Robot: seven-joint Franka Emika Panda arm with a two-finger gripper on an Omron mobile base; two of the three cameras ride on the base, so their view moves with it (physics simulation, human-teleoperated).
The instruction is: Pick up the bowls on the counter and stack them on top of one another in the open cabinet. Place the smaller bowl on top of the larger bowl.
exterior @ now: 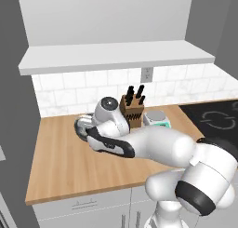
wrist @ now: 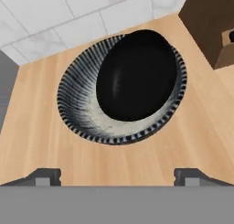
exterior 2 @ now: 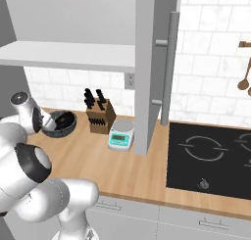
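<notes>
In the hand view the smaller bowl [wrist: 137, 76] is sitting inside the larger bowl [wrist: 80, 104], pushed toward the side nearest the knife block [wrist: 212, 24], so the striped inner wall is showing as a crescent on the other side. Both bowls are resting on the bench [wrist: 41, 145], near the tiled wall [wrist: 55, 17]. The tool [wrist: 117, 176] is hovering above them with its fingers [wrist: 45, 176] spread wide and nothing between them. In the right base view the larger bowl [exterior 2: 61, 124] is lying just left of the knife block [exterior 2: 100, 115], with a small scale [exterior 2: 121, 134] further right and the stovetop [exterior 2: 211, 156] beyond. The open cabinet [exterior: 116, 57] is hanging above the bench [exterior: 69, 162], its white bottom board bare
</notes>
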